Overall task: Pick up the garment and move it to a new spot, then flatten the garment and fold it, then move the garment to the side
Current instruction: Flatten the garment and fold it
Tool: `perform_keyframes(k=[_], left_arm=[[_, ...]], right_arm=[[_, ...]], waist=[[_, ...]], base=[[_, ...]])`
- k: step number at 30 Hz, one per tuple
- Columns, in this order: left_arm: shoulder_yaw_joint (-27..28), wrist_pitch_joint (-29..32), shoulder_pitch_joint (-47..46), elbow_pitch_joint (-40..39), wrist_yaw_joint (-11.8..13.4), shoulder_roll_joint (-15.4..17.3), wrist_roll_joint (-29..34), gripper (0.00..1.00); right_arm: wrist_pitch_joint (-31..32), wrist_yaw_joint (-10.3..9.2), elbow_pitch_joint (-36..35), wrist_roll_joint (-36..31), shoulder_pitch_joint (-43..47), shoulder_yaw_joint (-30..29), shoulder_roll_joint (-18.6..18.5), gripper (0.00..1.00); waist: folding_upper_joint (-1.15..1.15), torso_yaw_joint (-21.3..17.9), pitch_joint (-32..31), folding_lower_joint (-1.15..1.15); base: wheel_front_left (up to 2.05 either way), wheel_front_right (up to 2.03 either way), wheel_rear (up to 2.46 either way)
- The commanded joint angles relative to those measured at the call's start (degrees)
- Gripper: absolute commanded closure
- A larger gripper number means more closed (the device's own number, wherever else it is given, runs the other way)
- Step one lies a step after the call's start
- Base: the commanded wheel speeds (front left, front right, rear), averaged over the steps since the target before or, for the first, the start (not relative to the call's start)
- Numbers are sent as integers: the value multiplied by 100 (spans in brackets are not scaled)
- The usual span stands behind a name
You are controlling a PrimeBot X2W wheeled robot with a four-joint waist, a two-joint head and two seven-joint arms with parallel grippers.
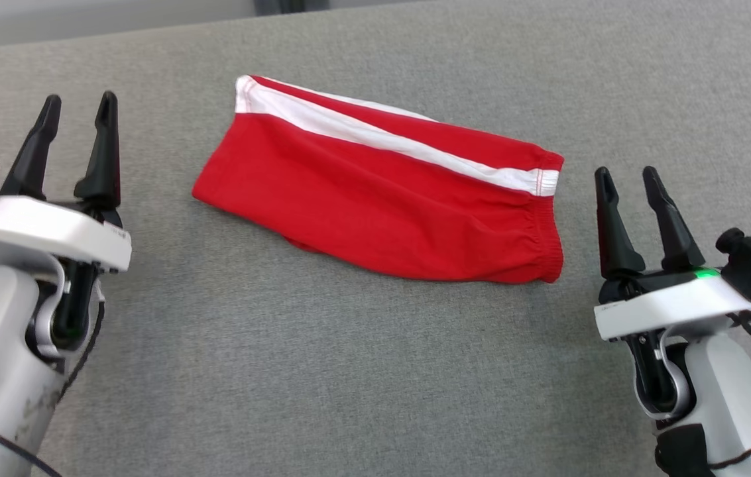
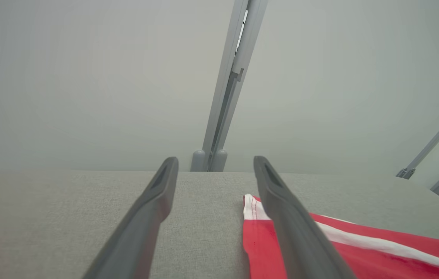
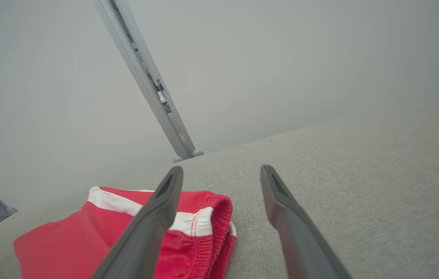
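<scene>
Mid bench (image 1: 282, 371), red shorts (image 1: 375, 199) look folded; left tool (image 1: 80, 99) and right tool (image 1: 627, 173) gape empty. I'd pinch all layers at both ends, then shift sideways.

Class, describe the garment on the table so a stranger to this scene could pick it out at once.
Start with the wide grey table. Near its middle, between the open left gripper and open right gripper and touched by neither, lies the folded garment. Bright red cloth, a white stripe near its far edge and a gathered waistband set it apart from the dark-fingered grippers.
</scene>
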Motion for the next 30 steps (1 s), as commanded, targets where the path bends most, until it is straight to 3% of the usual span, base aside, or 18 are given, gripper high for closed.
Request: perform_keyframes(k=[1,5,11,18,30], left_arm=[[83,-28,176,-133,87,24,81,0],[575,-48,918,-934,382,-94,454,0],[955,-50,1973,-1597,604,-319,1143,0],[806,-51,2639,-1828,801,-352,1727,0],[652,77,2819,-1890,926,-332,1803,0]], right_arm=[[-9,-2,-79,-187,102,-83,-4,0],[82,-2,-404,-704,422,-361,55,0],[264,-2,-701,-1317,863,-667,93,0],[461,-2,-919,-1742,1364,-764,98,0],[593,-2,-1038,-1585,1661,-762,101,0]], waist=[[0,124,-141,0],[0,245,-314,0],[0,355,-563,0],[0,389,-772,0],[0,325,-916,0]], base=[[0,0,0],[0,0,0],[0,0,0],[0,0,0],[0,0,0]])
